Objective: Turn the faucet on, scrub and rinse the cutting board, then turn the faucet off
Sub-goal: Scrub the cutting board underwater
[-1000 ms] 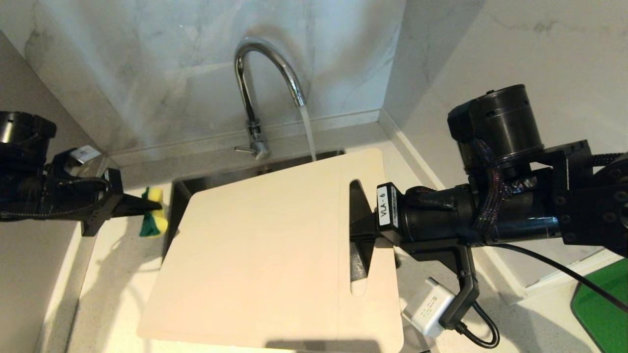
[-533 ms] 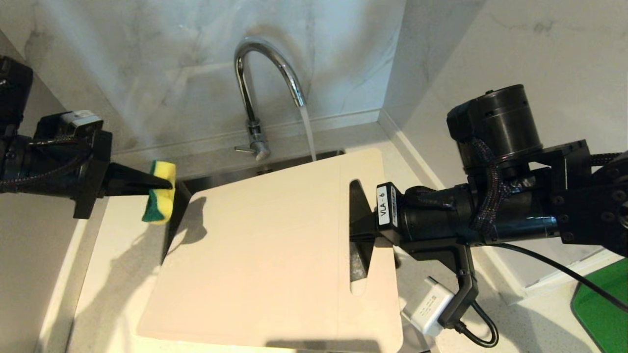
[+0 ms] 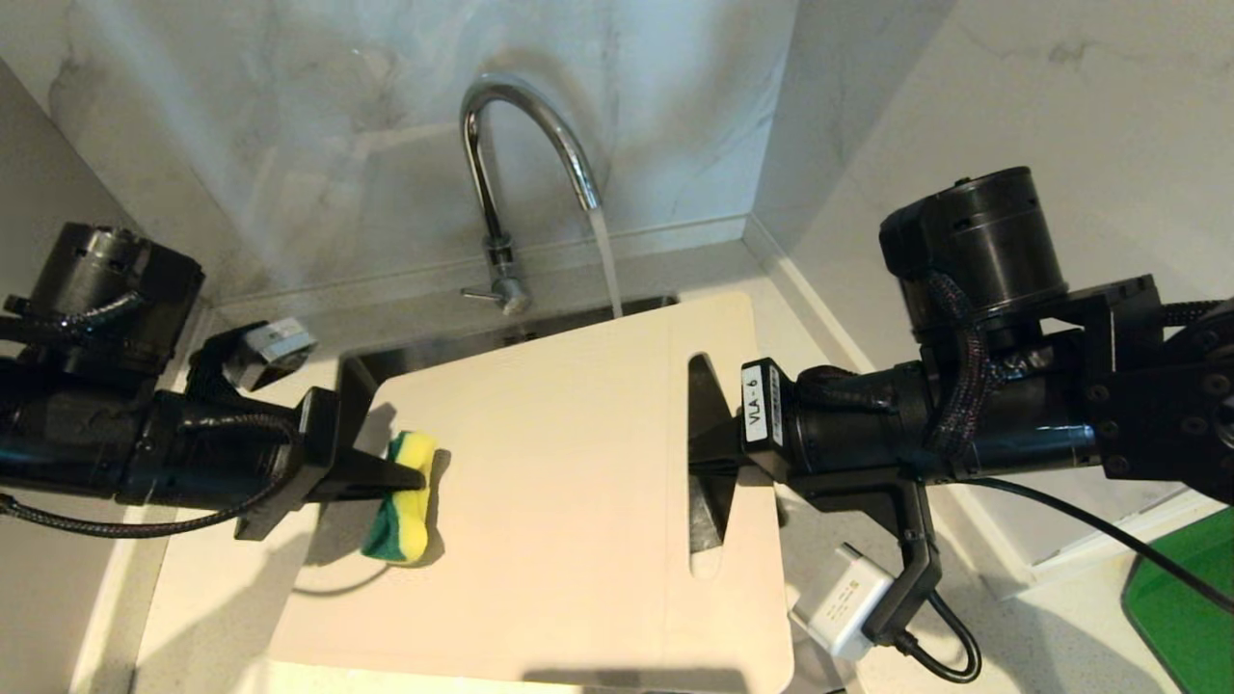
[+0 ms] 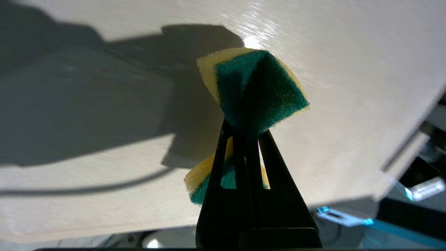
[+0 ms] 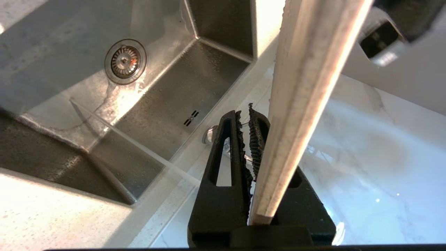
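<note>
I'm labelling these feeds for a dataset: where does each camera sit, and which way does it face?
Head view: on the robot's head, looking forward and down at the running faucet, sink and cutting board; both arms show.
Left wrist view: behind the left gripper, shut on the sponge over the board.
Right wrist view: behind the right gripper, clamping the board's edge, facing the sink.
All three share the cutting board.
</note>
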{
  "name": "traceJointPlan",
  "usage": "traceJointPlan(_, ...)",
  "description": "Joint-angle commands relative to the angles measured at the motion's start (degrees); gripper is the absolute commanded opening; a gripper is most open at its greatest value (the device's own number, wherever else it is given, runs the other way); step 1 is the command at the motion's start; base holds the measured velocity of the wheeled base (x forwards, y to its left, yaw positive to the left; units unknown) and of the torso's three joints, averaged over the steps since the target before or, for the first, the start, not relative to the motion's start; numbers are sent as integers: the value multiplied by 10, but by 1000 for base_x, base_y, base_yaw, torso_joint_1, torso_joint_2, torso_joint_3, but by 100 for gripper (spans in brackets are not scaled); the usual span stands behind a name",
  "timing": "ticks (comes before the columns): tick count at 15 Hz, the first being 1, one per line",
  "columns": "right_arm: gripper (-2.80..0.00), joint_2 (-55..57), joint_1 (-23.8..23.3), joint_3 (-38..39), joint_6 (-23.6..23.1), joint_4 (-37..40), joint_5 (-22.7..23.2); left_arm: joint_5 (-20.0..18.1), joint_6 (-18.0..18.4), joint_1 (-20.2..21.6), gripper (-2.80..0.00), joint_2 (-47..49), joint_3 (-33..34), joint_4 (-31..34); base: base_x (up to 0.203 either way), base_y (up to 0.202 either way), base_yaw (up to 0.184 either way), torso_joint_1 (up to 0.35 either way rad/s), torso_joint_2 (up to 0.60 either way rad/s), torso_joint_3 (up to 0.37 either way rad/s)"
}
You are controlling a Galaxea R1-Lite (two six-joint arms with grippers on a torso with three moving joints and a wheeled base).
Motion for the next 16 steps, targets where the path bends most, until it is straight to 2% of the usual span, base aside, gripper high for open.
traceJointPlan(1,-280,0,-1,0,-8,1,2,2,7,41,-280,0,52,-37,0,0,0,0,0,0)
traceJointPlan(6,-280,-1,-1,2,-8,1,2,-23,46,136,-280,-4,125,-76,0,0,0,0,0,0)
traceJointPlan(8,-280,-2,-1,3,-8,1,2,-29,75,176,-280,-2,149,-88,0,0,0,0,0,0)
traceJointPlan(11,-280,-2,-1,3,-8,1,0,-72,100,239,-280,-4,146,-95,0,0,0,0,0,0)
traceJointPlan(13,-280,3,-7,0,-7,1,-4,-77,92,240,-280,-16,103,-92,0,0,0,0,0,0)
traceJointPlan(16,-280,30,-9,-22,6,3,-32,-81,56,223,-280,-21,20,-80,0,0,0,0,0,0)
